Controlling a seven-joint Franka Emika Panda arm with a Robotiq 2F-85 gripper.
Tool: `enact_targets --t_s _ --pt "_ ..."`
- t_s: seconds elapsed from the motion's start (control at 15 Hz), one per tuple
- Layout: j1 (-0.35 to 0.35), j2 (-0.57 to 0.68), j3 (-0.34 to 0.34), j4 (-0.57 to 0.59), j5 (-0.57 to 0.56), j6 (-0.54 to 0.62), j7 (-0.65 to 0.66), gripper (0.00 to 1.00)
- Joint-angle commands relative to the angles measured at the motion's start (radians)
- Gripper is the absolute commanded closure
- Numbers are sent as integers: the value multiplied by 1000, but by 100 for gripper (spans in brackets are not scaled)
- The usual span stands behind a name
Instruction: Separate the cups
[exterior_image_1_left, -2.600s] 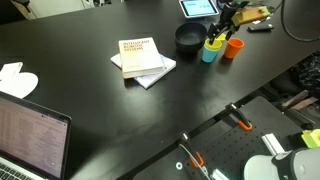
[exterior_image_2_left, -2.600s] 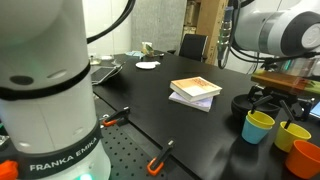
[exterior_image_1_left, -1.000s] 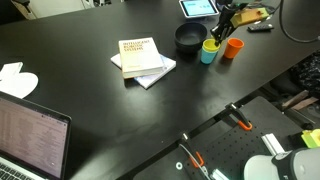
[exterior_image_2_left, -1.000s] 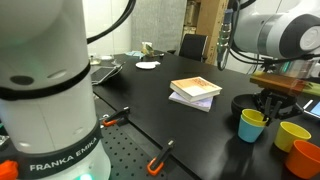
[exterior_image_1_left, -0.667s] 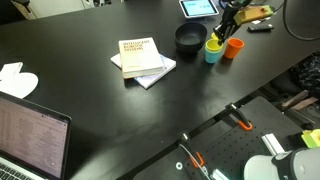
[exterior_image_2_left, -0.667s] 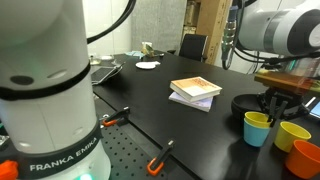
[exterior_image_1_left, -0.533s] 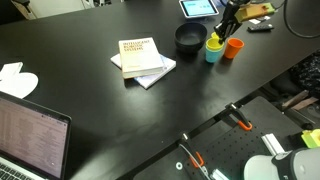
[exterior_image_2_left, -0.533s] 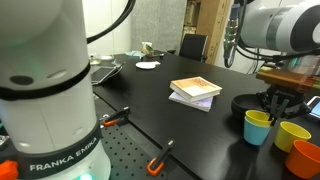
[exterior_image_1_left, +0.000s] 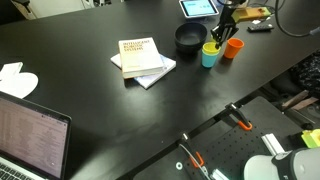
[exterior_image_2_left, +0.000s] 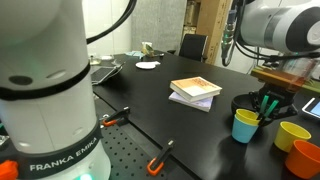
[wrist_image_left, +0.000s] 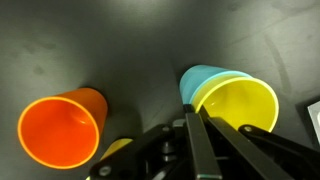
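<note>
The gripper (exterior_image_2_left: 266, 110) is pinched narrow on the rim of the yellow cup (wrist_image_left: 238, 102). That cup sits nested inside the teal cup (exterior_image_2_left: 243, 127), directly under the hand. 2 more cups stand apart from this pair, just beside the hand: an orange cup (wrist_image_left: 60, 128) and a second yellow cup (exterior_image_2_left: 293, 135). The black bowl (exterior_image_2_left: 243, 102) sits close behind the fingers. 2 stacked books (exterior_image_1_left: 140, 60) lie well away from the hand on the black table (exterior_image_1_left: 80, 110).
</note>
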Motion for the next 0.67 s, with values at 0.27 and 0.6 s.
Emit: enact_targets --t_s 0.27,0.6 --pt "-38 -66 40 -4 97 26 -97 95" --pt "-29 -98 31 -12 80 57 -116 95"
